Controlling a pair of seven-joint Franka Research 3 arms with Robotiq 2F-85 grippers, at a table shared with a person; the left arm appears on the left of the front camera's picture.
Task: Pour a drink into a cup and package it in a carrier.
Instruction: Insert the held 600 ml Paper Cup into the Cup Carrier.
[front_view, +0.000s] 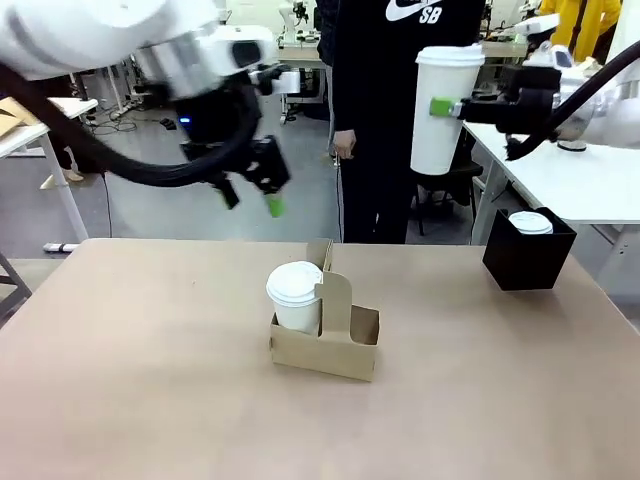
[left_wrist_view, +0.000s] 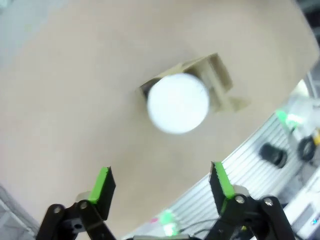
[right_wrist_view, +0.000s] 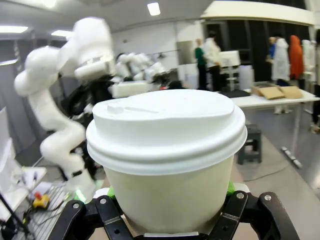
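The carrier (front_view: 325, 345) sits in the middle of the worktop (front_view: 150, 400) with a lidded cup (front_view: 295, 295) in its left slot. The slot beyond the handle panel (front_view: 337, 300) looks free. Above and to the left of it hangs the left hand (front_view: 252, 200), fingers spread and empty. Far to the right, the right hand (front_view: 448, 108) pinches a tall cup (front_view: 442, 140) by its wall, high over the black box (front_view: 525, 262).

Too hard a squeeze could buckle the paper wall and pop the lid, and too light a one could let the tall cup slide. On its way down it could clip the handle panel or the lidded cup and tip the light carrier. The left hand hangs clear of that path.

The left wrist view looks straight down on the lidded cup's top and the carrier's outline. The right wrist view shows the pads hugging the tall cup low under its lid. The front view gives heights and spacing.
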